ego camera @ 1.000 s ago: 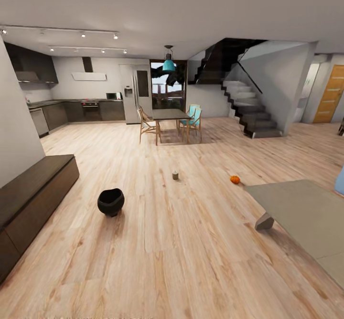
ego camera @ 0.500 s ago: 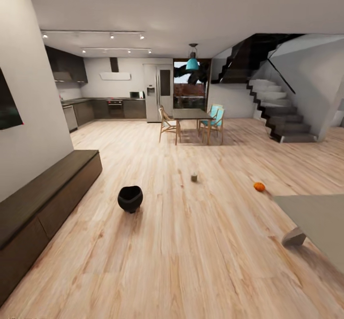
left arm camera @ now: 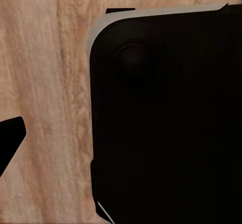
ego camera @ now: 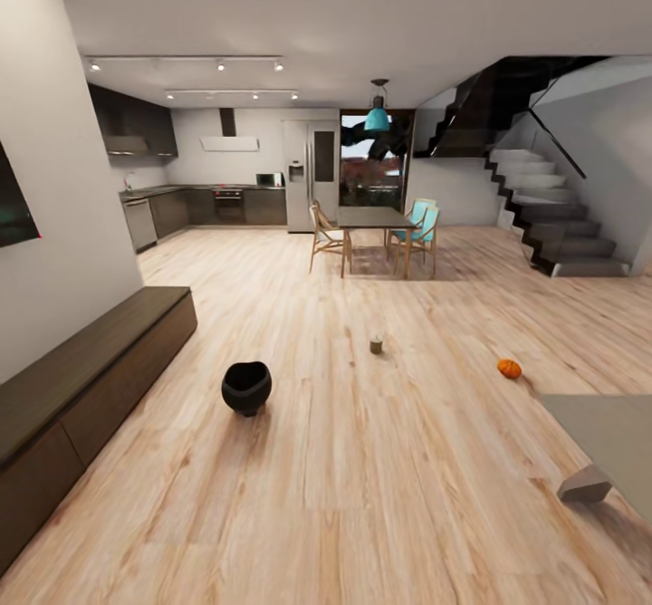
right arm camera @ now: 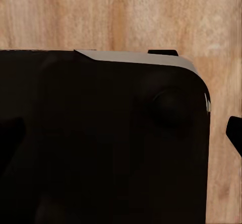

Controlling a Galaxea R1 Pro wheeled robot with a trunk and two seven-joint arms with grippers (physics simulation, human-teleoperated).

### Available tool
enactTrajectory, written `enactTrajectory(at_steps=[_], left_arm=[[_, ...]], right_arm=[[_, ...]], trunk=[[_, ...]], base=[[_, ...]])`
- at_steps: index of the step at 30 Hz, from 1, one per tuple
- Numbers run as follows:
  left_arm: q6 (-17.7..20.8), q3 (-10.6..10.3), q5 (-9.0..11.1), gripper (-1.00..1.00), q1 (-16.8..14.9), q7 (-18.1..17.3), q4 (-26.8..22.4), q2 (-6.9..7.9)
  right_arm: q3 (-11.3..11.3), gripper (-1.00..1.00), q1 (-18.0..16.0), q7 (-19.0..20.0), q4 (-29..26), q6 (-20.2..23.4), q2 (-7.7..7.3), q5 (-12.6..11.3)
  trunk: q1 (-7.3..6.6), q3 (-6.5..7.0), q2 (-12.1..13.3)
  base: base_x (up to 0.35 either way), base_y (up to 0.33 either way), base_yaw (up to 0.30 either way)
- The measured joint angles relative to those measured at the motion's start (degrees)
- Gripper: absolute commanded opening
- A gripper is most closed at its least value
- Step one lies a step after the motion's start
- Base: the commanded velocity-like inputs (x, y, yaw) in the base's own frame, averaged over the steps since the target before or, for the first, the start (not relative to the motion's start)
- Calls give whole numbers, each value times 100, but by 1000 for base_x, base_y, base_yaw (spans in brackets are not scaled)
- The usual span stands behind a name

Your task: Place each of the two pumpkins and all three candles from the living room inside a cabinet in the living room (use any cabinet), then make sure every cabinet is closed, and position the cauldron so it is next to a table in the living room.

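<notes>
Both wrist cameras look down at the robot's black base [left arm camera: 166,123] over plank floor [right arm camera: 121,12]; jaw state cannot be told. The cabinet [ego camera: 81,379] runs lengthwise along the left wall, 1 pumpkin [ego camera: 509,369] sitting near the table [ego camera: 616,433].

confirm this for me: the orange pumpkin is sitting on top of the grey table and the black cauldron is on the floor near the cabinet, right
Not quite. In the head view the pumpkin sits on the wooden floor, just beyond the grey table, not on top of it. The rest holds: the black cauldron is on the floor near the cabinet.
</notes>
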Motion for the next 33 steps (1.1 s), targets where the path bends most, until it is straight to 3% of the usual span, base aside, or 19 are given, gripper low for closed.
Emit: enactTrajectory(at_steps=[10,33], left_arm=[[0,0,0,100,0,-1,0,3],[-1,0,8,100,0,-2,-1,4]], right_arm=[[0,100,0,1,0,0,9,0],[0,100,2,7,94,16,9,0]], trunk=[[0,-2,0],[-1,-190,0]], base=[[283,-197,0],[320,-7,29]])
